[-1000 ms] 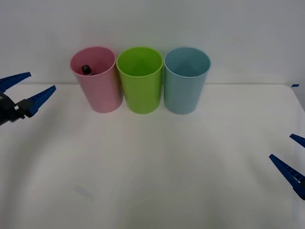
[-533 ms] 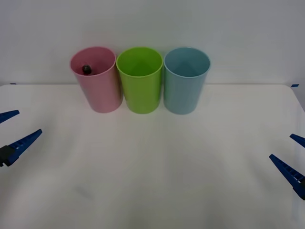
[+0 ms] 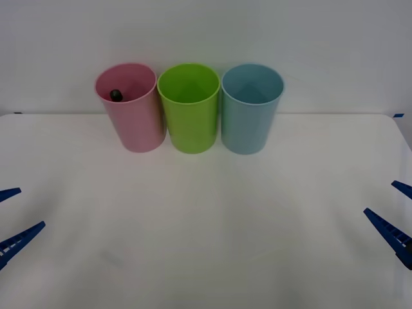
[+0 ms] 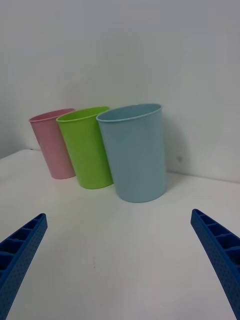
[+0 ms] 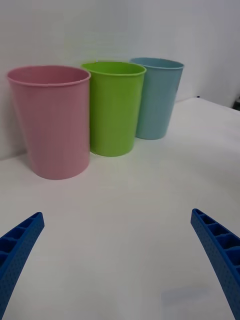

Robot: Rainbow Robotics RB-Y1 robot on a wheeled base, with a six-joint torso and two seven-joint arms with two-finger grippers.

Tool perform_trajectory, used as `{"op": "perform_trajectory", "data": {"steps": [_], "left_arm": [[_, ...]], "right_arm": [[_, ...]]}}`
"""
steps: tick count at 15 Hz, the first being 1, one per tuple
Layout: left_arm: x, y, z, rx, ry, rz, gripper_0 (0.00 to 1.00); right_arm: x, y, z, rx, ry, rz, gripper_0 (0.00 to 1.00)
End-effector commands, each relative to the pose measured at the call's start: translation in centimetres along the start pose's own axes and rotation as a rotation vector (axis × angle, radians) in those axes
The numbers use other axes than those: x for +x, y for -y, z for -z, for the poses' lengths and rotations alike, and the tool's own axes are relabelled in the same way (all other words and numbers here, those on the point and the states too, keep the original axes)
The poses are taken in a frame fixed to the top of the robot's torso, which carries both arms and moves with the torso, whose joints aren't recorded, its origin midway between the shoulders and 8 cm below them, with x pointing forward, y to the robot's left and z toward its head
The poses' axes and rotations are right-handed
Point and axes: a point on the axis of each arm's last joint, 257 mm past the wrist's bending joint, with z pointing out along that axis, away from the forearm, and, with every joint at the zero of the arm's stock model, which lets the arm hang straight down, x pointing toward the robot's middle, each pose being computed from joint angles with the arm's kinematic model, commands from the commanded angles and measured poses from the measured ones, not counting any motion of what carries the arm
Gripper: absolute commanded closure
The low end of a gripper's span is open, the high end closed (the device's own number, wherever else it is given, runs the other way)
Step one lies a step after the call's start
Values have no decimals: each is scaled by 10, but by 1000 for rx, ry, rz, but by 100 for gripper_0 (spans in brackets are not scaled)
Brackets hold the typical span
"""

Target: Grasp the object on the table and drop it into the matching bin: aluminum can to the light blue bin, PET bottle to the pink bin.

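The pink bin [image 3: 131, 112] stands at the left of a row of three cups at the back of the white table [image 3: 206, 219]. Inside it lies the PET bottle [image 3: 116, 95], of which only the black cap shows below the rim. The light blue bin [image 3: 250, 109] is at the right end of the row. My left gripper [image 3: 9, 219] is open and empty at the table's left edge, well short of the cups. At the right edge my right gripper [image 3: 396, 212] is open too. Both wrist views show the pink bin [image 5: 52, 120] [image 4: 52, 145] and the light blue bin [image 5: 156, 97] [image 4: 136, 152] ahead of open fingers.
A lime-green cup [image 3: 188, 106] stands between the pink and light blue bins, touching or nearly touching both. A plain white wall rises behind the row. The table in front of the cups is bare white surface.
My left gripper has drawn back and down from beside the pink bin to the table's left front edge, still open. The bottle stays in the pink bin. The right gripper has not moved.
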Motion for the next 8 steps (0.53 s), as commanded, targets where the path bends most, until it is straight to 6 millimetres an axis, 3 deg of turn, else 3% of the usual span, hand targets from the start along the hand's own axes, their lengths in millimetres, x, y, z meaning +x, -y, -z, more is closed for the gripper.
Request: {"op": "perform_trajectory", "data": {"steps": [1, 8], "left_arm": [[-1, 2, 0, 10, 5, 5, 0], [-5, 1, -6, 17, 16, 15, 0]], "right_arm": [[0, 0, 0, 0, 0, 0, 0], [0, 0, 0, 0, 0, 0, 0]]}}
